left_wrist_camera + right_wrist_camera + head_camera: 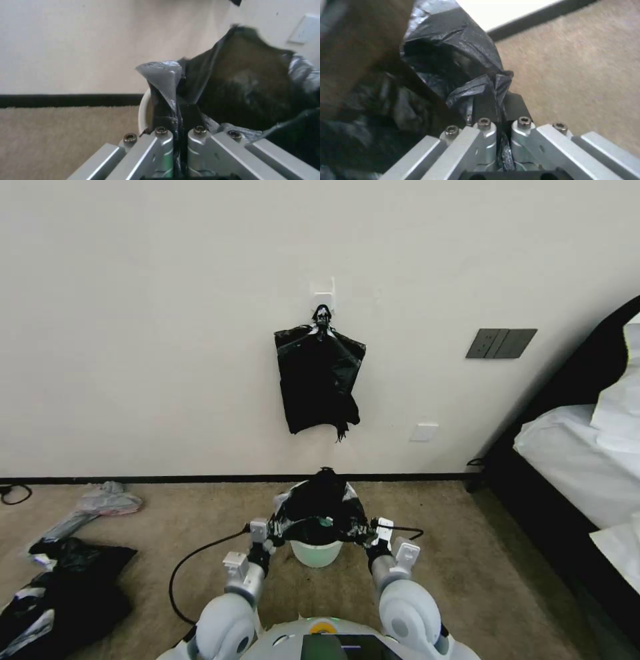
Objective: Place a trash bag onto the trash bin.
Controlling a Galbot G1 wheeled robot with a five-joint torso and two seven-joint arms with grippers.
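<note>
The cream-white trash bin [316,553] stands on the carpet just ahead of me. A thin glossy black trash bag [321,508] is stretched over its top, its mouth held open between my two hands. My left gripper [275,529] is shut on the bag's left edge, beside the bin's rim [144,110]. In the left wrist view the film [246,82] rises from between the left gripper [180,112]. My right gripper [369,533] is shut on the bag's right edge; the film [453,57] bunches at the right gripper [498,105].
A bundle of black bags [319,377] hangs from a wall hook above the bin. A black heap [60,587] and a grey bag [100,503] lie on the carpet at left. A bed [587,467] stands at right. A cable [193,563] loops near my left arm.
</note>
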